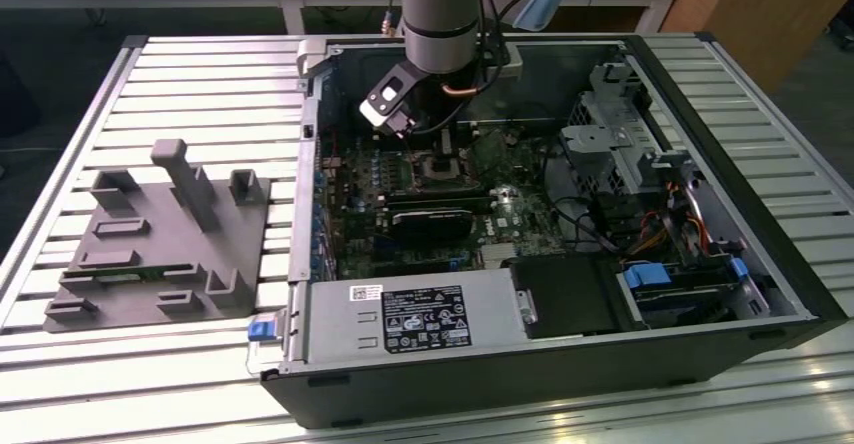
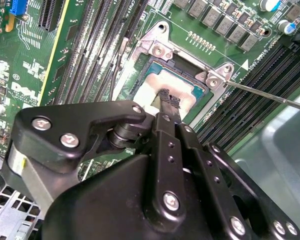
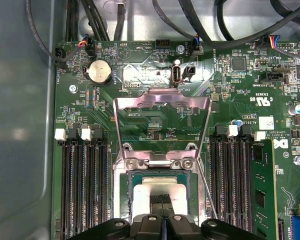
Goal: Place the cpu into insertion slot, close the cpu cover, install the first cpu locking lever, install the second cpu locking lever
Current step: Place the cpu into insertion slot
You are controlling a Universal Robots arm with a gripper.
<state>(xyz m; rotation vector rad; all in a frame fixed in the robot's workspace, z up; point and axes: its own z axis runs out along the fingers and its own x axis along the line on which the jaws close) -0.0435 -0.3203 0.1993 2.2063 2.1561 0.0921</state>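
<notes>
The cpu is seen lying flat in the insertion slot of the motherboard, pale face up. The gripper is placed directly over its middle, with fingertips drawn together and nothing held. Whether they touch the face cannot be told. The cpu cover is swung open beyond the slot, and a thin locking lever lies unlatched alongside.
</notes>
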